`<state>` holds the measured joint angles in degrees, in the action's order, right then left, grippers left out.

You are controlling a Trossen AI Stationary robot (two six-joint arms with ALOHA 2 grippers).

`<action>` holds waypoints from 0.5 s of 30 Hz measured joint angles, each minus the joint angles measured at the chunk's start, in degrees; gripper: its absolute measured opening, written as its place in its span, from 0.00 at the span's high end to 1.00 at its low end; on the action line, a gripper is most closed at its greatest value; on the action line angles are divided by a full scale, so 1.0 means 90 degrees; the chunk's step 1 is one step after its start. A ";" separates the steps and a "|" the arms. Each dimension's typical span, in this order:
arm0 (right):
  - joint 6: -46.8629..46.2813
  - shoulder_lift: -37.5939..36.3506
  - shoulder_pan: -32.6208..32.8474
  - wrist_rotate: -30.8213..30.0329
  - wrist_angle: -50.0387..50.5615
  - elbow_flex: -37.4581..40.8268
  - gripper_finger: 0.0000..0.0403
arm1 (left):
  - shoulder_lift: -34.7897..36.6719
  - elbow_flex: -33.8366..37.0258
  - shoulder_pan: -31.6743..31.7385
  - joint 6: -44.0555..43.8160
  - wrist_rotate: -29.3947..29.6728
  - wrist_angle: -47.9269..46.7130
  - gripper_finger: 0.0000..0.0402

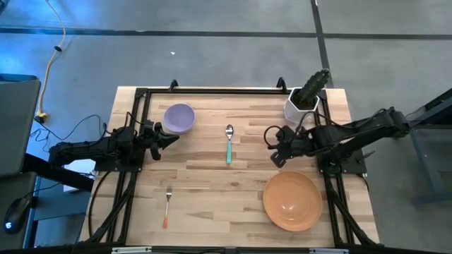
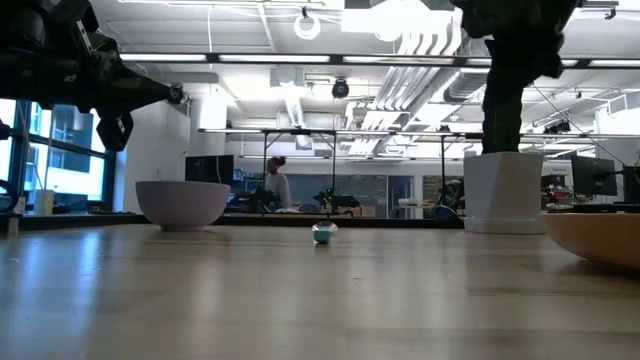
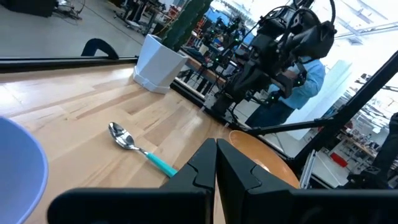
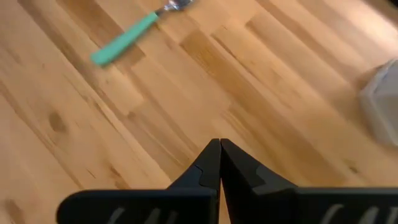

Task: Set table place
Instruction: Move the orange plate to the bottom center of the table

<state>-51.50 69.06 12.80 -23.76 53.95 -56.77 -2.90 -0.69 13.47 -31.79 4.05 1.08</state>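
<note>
We see the counter [image 1: 212,176], a pale plank top in a black frame, carrying everything else. On it, the largest piece is the orange bowl [image 1: 292,201], sitting toward the near right corner in the high view. Next comes the white pot [image 1: 299,108] with its cactus [image 1: 313,87], standing upright at the far right corner. The lavender bowl [image 1: 179,118] rests at the far left part of the counter, well apart from the orange bowl.

The two dark arms reach in from either side. The left gripper [image 1: 171,138] hovers above the counter just beside the bowl, on its near side, and our left wrist view shows its fingers [image 3: 239,171] pressed together with nothing between them. The right gripper [image 1: 277,155] hangs between the pot and the orange bowl, above bare wood; in the right wrist view its fingers [image 4: 239,169] are likewise pressed together and empty.

The teal-handled spoon [image 1: 229,144] lies flat near the middle of the counter, between the two grippers, its bowl end toward the far edge and its handle toward the near one. Smallest is the orange-handled fork [image 1: 167,208], lying near the front left, tines toward the far edge, well apart from the spoon and orange bowl.

In the low view a person [image 2: 275,186] shows far off in the room behind.
</note>
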 joint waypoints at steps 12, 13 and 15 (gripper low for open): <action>0.1827 0.1198 -0.0755 0.0555 -0.3309 -0.0126 1.00 | 0.0000 0.0000 -0.0002 0.0002 -0.0012 0.0002 1.00; 0.1907 0.1426 -0.0844 0.0757 -0.3418 -0.0183 1.00 | 0.0000 0.0000 -0.0002 0.0002 -0.0012 0.0002 1.00; 0.2106 0.1891 -0.0984 0.1168 -0.3529 -0.0337 1.00 | 0.0000 0.0000 -0.0002 0.0004 -0.0012 0.0002 1.00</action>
<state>-32.54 86.08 3.94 -13.24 22.20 -59.80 -2.90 -0.69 13.45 -31.76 3.95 1.10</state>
